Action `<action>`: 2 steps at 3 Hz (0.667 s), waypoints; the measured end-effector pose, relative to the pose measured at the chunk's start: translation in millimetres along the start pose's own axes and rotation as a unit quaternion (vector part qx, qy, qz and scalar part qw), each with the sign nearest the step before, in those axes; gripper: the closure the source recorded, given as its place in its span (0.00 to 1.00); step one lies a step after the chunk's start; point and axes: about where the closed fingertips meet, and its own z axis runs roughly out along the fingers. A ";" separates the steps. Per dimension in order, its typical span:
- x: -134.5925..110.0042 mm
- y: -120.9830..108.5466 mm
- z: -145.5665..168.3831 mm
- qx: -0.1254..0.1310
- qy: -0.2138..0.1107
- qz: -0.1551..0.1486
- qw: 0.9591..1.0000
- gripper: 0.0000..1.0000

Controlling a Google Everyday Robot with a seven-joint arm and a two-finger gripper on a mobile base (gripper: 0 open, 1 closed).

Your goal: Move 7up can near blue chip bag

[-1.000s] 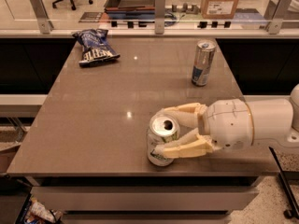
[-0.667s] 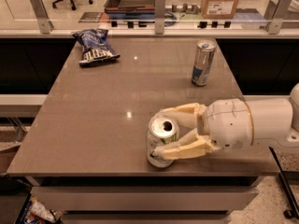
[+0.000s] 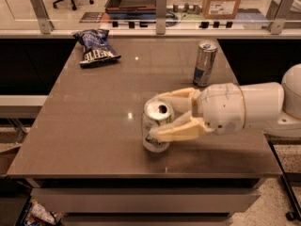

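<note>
Already the grasp is made: the gripper (image 3: 154, 118) reaches in from the right over the near part of the table (image 3: 84, 135), and its two tan fingers (image 3: 178, 132) close on either side of the 7up can (image 3: 157, 126), one behind it and one in front, holding it upright. The carrying has barely begun. The can sits near the front edge, a little right of centre, while the blue chip bag (image 3: 96, 48) lies well apart at the far left corner, so nearly the whole diagonal crossing and the release beside the bag are, by my reading, left to do. A taller slim can (image 3: 205, 64) stands at the far right, out of that path. Compared with a second ago, the can and gripper together sit slightly further left and higher in the view, which suggests the move toward the bag has started. Whether the can's base is lifted clear of the tabletop or only dragged across it I cannot tell from this angle. The bag and the slim can have not moved.
</note>
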 end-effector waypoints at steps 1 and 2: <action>-14.9 -46.1 10.6 0.025 -0.012 0.006 1.000 1.00; -34.1 -84.8 26.9 0.068 -0.001 0.001 0.998 1.00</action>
